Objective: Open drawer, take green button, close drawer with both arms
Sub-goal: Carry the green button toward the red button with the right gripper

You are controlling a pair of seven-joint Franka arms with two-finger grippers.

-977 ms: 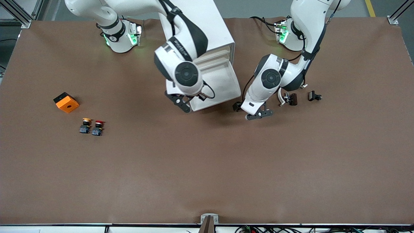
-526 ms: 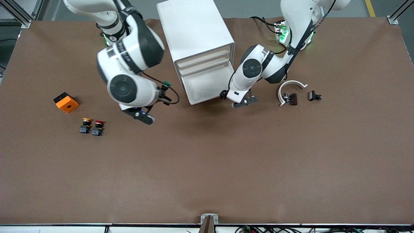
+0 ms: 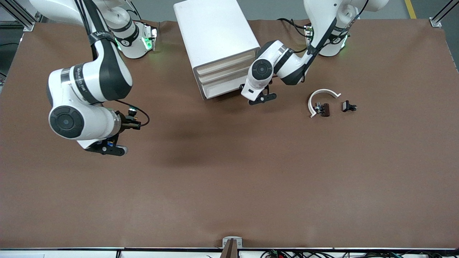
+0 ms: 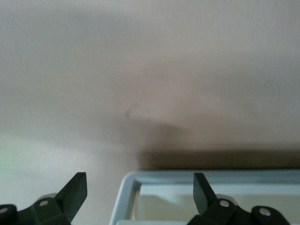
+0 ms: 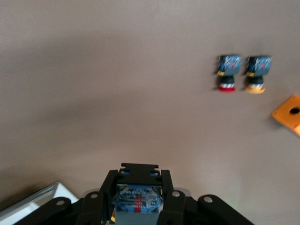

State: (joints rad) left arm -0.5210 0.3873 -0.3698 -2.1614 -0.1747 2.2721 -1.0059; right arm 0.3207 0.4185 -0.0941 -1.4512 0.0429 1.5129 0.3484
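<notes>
My right gripper (image 3: 107, 147) is shut on the button (image 5: 138, 194) and holds it above the table toward the right arm's end. Only its black-and-blue base shows between the fingers; the green cap is hidden. The white drawer cabinet (image 3: 217, 32) stands at the middle of the table's robot side. Its bottom drawer (image 3: 224, 87) sits pushed in, about flush with the front. My left gripper (image 3: 259, 99) is open and empty, low at the cabinet's front corner toward the left arm's end. A white rim (image 4: 187, 176) shows between its fingers.
A red-capped pushbutton (image 5: 227, 72), a yellow-capped pushbutton (image 5: 257, 74) and an orange block (image 5: 288, 115) lie on the table near my right gripper; the right arm hides them in the front view. A white curved piece (image 3: 322, 94) and small black parts (image 3: 349, 106) lie toward the left arm's end.
My right arm swung from over the open drawer toward the right arm's end with the button. My left gripper moved in toward the cabinet, and the drawer went from pulled out to shut.
</notes>
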